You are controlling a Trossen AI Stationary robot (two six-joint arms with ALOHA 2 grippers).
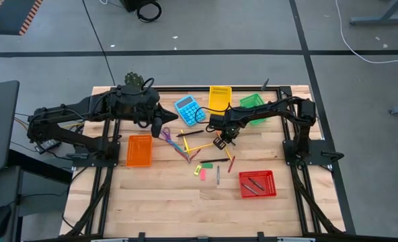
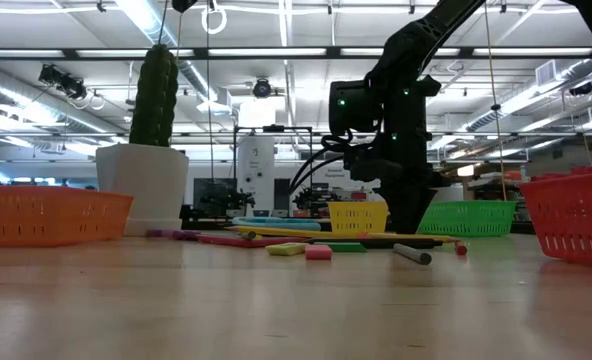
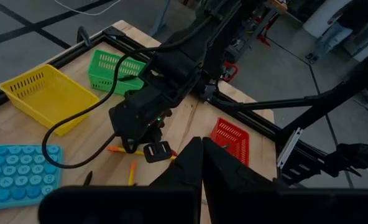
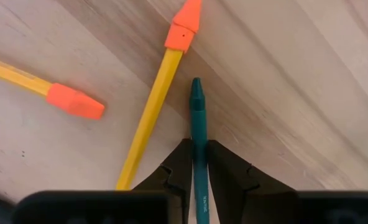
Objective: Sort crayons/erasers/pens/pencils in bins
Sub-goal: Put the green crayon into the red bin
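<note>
Right wrist view: right claw (image 4: 198,163) clamped on teal crayon (image 4: 198,124), its tip jutting forward between the fingers, two pencils (image 4: 151,109) just beside. Gripped near the table middle, probably for carrying to a bin (image 1: 252,108). Left claw (image 3: 201,163) clenched, empty, hovering nearer the back edge, waiting.

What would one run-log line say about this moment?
right tool: closed on slim teal crayon, beside yellow pencil | left tool: shut, empty, above the table | red mesh bin: holds dark pens
</note>
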